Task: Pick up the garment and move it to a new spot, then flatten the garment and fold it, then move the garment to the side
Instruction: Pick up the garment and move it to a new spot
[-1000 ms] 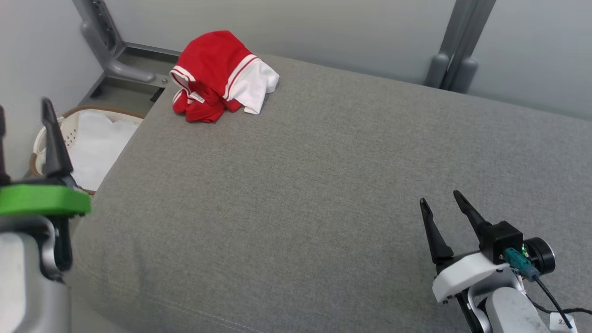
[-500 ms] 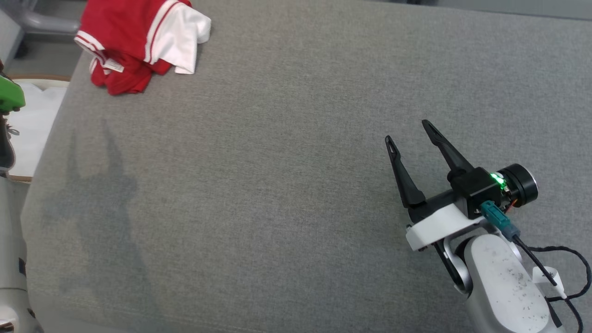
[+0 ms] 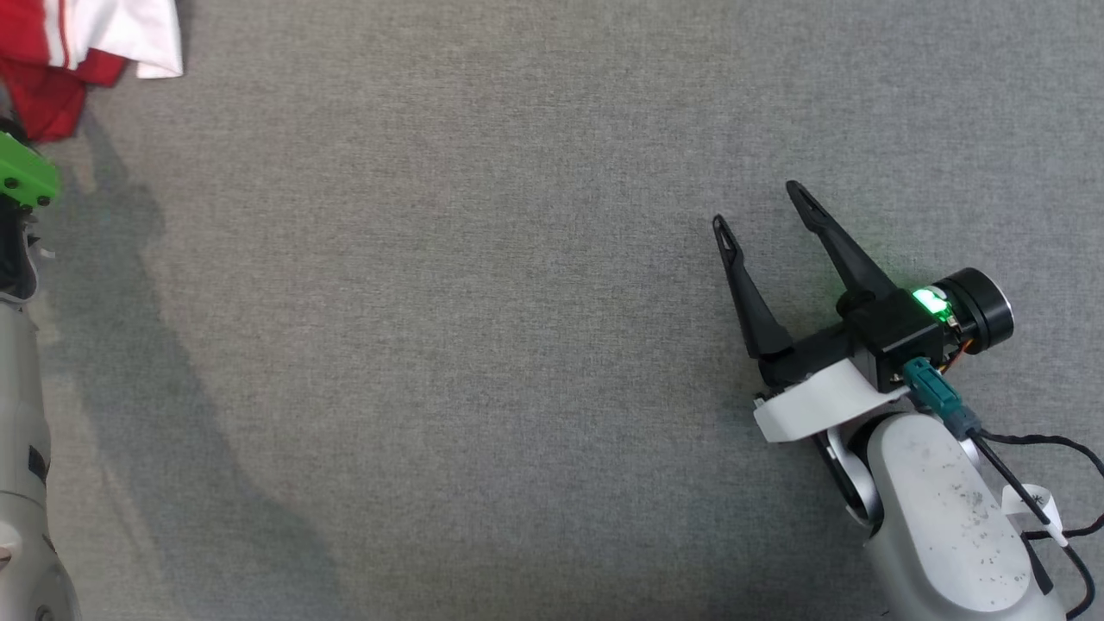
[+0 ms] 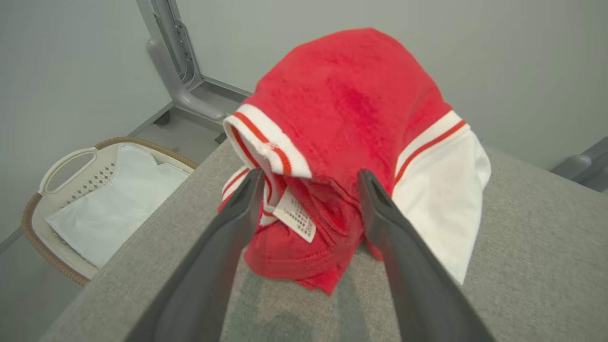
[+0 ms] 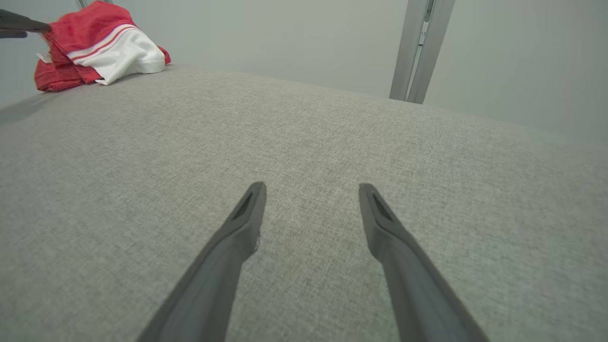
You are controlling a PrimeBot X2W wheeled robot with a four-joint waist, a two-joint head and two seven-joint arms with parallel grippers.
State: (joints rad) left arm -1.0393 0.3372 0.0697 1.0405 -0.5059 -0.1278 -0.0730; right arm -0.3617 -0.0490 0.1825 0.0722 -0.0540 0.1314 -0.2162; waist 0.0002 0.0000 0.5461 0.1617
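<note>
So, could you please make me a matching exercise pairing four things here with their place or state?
Things:
1. garment
2. left gripper
3. right gripper
4. basket

Places or states:
A. open, over the bare grey surface
B. beside the surface and lower, with a white cloth inside
C. crumpled in a heap near the surface's corner
D. open, fingers aimed at the garment

Pairs: 1-C, 2-D, 3-A, 4-B

The garment [image 3: 103,34] is cut off by the head view's top-left corner; its label [image 4: 295,216] carries print too small to read
</note>
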